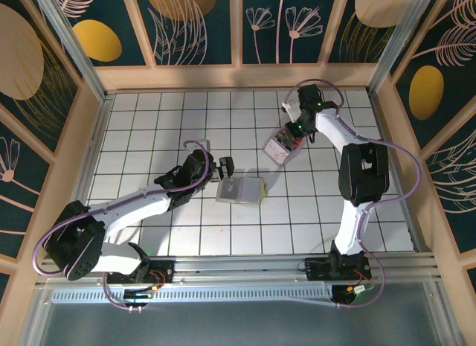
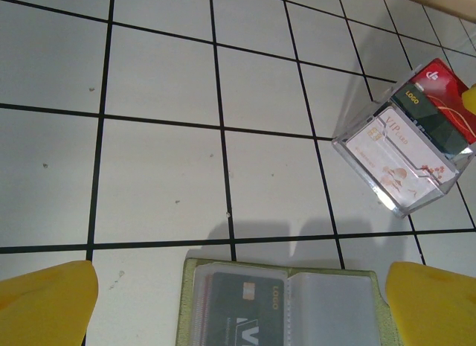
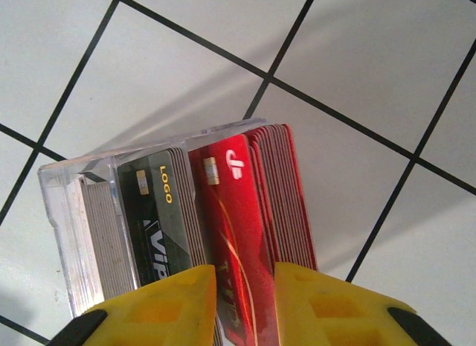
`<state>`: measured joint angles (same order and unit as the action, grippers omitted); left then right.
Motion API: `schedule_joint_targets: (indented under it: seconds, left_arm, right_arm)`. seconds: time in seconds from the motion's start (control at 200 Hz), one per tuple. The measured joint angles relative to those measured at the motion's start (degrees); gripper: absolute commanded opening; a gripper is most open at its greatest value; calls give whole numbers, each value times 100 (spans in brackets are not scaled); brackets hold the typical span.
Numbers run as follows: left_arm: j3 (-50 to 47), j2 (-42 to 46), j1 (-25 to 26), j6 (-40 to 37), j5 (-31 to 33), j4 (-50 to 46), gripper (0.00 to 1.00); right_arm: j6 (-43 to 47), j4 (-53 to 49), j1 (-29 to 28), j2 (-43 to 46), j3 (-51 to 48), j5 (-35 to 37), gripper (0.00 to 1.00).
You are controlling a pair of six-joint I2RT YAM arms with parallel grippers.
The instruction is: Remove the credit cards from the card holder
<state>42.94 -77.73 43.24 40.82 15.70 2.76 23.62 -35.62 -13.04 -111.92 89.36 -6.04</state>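
The card holder (image 1: pixel 240 190) lies open and flat in the middle of the worktop (image 1: pixel 149 123), pale inside up, so its clear pockets face the arms. From the left wrist I can see a dark card (image 2: pixel 239 310) in its left pocket. The pocket to the right of it looks empty.

The left end effector (image 1: pixel 223 168) hangs at the holder's far-left edge with its fingers spread wide, holding nothing. I take that as readiness, either to pin the holder down or to go for the dark card.

Just far and right of the holder sits a clear box (image 3: pixel 71 212). It looks like the drop-off, since cards stand in it in stacks (image 3: pixel 160 219) sorted by colour. The right end effector (image 3: pixel 245 305) is directly over the red stack, its yellow fingers close together with the top of a red card (image 3: pixel 236 212) between them. Whether they pinch that card or merely flank it I cannot tell, because the gap is narrow and the card fills it.

The red card sits down among the others in the box, so my guess is that it is being set down rather than picked up. By that reading the job is well along, with the dark card in the holder yet to come out.
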Motion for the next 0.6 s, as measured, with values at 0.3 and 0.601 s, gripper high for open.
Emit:
schedule_joint_targets:
  seconds: [0.3, 0.601]
  left_arm:
    - [0, 0, 0, -9, 26, 0, 98]
    - [0, 0, -2, 133, 321, 0, 99]
  right_arm:
    - [-315, 201, -33, 577, -175, 243, 28]
    - [-2124, 844, -273, 2092, -1043, 1497, 28]
